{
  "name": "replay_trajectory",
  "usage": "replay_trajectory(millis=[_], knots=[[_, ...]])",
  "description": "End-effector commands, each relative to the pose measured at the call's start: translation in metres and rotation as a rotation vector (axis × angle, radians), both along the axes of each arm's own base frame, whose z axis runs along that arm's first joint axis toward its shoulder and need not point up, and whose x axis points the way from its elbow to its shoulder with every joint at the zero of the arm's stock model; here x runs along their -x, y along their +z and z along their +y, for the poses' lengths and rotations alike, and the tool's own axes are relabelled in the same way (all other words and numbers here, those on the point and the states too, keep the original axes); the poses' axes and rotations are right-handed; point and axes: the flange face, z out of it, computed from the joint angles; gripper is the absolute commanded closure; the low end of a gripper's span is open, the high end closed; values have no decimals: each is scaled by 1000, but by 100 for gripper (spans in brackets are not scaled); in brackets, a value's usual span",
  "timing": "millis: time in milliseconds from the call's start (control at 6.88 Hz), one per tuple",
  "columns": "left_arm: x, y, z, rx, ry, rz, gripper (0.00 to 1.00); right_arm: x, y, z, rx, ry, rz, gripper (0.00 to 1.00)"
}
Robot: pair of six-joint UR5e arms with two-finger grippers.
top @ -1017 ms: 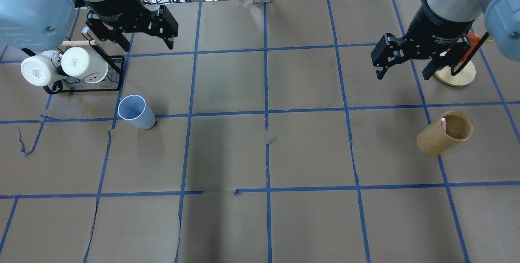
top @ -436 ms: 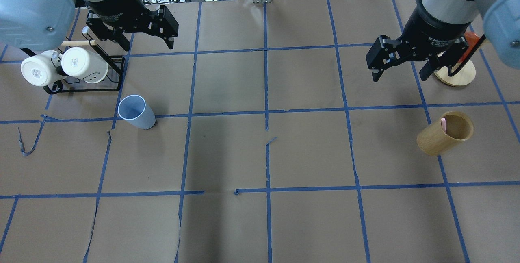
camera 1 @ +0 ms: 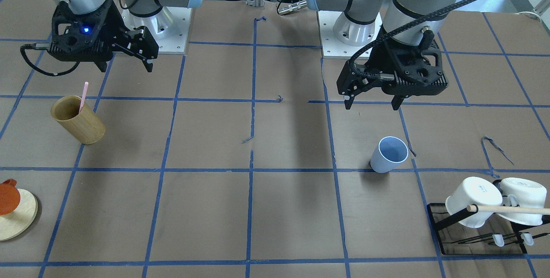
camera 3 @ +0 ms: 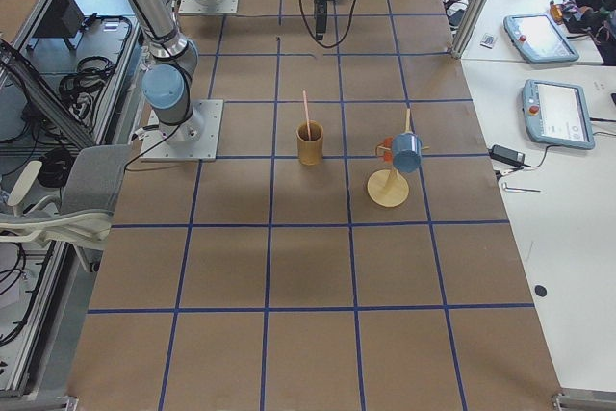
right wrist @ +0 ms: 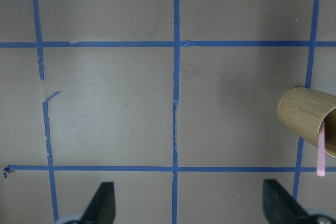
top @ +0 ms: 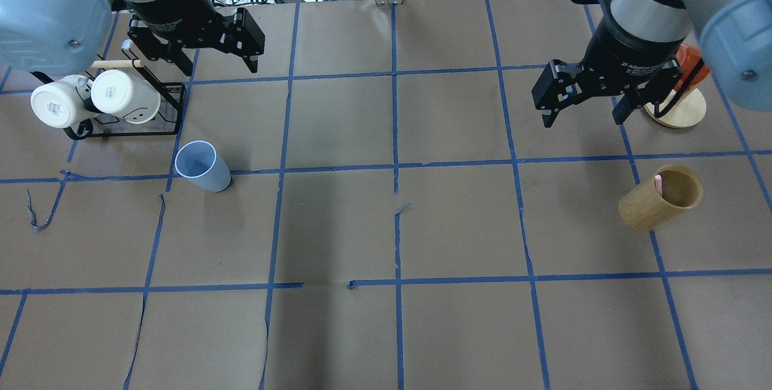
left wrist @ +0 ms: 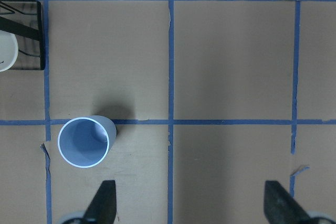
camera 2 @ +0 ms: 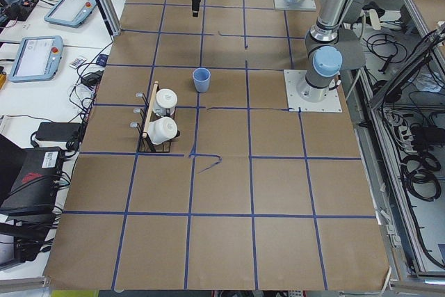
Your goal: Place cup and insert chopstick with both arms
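The pale blue cup [top: 202, 167] stands upright on the brown paper, also in the front view [camera 1: 389, 154] and the left wrist view [left wrist: 84, 141]. My left gripper [top: 218, 67] hangs open and empty above the table, behind the cup. The pink chopstick [top: 658, 185] stands inside the tan bamboo cup [top: 660, 198], sticking out of its top in the front view [camera 1: 83, 96] and showing in the right wrist view [right wrist: 321, 155]. My right gripper [top: 582, 122] is open and empty, up in the air, left of and behind the bamboo cup.
A black rack with two white mugs [top: 96, 100] and a wooden rod [top: 114, 64] sits far left, close to my left gripper. A round wooden stand [top: 678, 113] with an orange piece sits far right, behind the bamboo cup.
My right gripper has moved to the left and slightly nearer in the overhead view, away from the wooden stand. The left arm, blue cup and bamboo cup have not moved.
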Motion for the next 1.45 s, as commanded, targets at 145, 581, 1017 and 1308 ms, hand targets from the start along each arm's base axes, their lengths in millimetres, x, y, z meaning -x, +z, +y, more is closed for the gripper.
replay_trajectory(millis=[145,581,1017,1308], knots=[[-1,-2,0,-4,1,-5,0,0,-5,1,-11,1,-1,0],[-2,-3,-1,-7,-2,-7,0,-1,-6,2,-14,1,-5,0],[-9,-13,5,-25,5,-9,0,-1,-6,1,-15,0,-9,0],[-9,-13,5,-25,6,-9,0,-1,-7,1,-17,-1,-10,0]])
